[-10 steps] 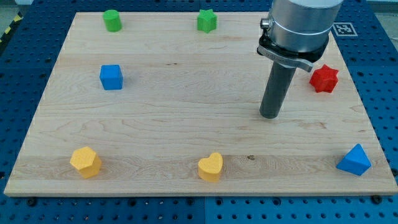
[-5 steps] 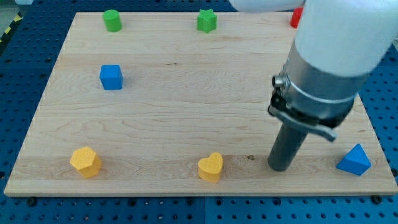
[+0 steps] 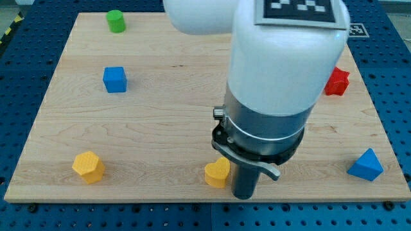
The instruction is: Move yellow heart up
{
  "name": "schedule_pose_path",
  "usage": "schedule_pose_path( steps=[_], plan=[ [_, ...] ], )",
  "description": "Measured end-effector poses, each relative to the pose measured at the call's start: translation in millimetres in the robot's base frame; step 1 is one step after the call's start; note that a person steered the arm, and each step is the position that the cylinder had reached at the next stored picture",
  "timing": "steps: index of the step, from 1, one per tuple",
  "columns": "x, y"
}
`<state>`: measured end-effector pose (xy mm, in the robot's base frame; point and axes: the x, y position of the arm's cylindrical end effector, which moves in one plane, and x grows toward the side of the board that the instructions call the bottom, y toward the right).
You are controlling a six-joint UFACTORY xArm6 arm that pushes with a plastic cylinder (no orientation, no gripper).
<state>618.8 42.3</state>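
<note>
Yellow heart (image 3: 217,172) sits near the desk's (image 3: 167,109) bottom edge, about midway along it. My tip (image 3: 244,196) is just beside it, to the view's right and slightly lower. No jaws on this rig, only a rod. To push the heart up, I'd need to get beneath it.

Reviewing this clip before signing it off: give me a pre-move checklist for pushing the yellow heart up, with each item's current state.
1. Yellow heart visible, near the board's bottom edge: ok.
2. My tip below the heart for an upward push: not ok; it sits at the heart's right, slightly lower.
3. Tip touching heart: cannot tell.
4. Path above the heart free: cannot tell, the arm hides part of it.
5. Yellow hexagon block, blue cube, blue pyramid away from path: ok.
</note>
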Motion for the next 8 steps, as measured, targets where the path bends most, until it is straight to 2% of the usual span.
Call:
schedule_pose_path(
  steps=[4,6,8],
  plan=[
    [-0.7,-37.2],
    [-14.5,-37.0],
    [-38.1,-71.9]
  ],
)
